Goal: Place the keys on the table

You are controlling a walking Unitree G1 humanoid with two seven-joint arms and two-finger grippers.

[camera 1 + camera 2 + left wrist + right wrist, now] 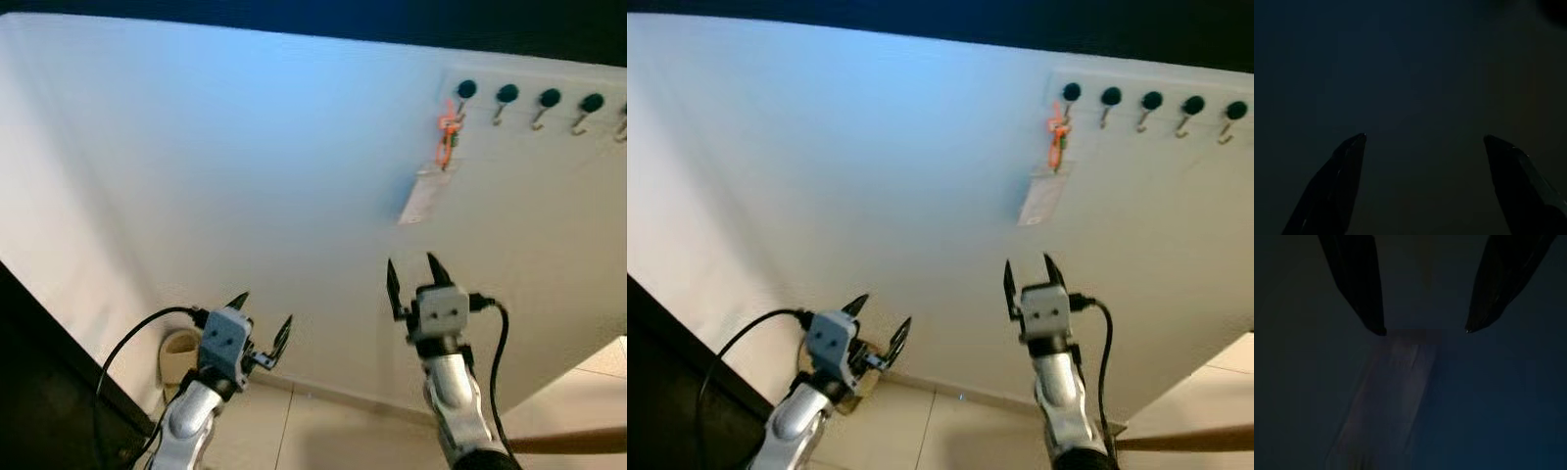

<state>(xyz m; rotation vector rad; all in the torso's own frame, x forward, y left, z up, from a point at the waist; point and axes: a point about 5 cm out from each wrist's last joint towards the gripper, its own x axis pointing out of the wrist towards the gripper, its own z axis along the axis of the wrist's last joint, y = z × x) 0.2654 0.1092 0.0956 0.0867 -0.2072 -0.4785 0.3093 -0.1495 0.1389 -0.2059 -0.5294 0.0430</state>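
Right tool (pixel 411 274) open, below hanging keys (pixel 446 137).

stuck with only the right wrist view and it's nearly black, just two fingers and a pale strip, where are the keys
Observer: The keys hang on an orange loop from the leftmost hook of a wall rack, with a pale tag dangling below them.
Operator: so that pale strip is the tag
Observer: Likely. The right gripper is raised toward the wall, below the tag and apart from it, fingers open.
Operator: left arm in the way
Observer: No. The left gripper sits lower and off to the left, open, nowhere near the rack.
Operator: anything on the other hooks
Observer: Four more hooks to the right, starting with the second hook, carry nothing.
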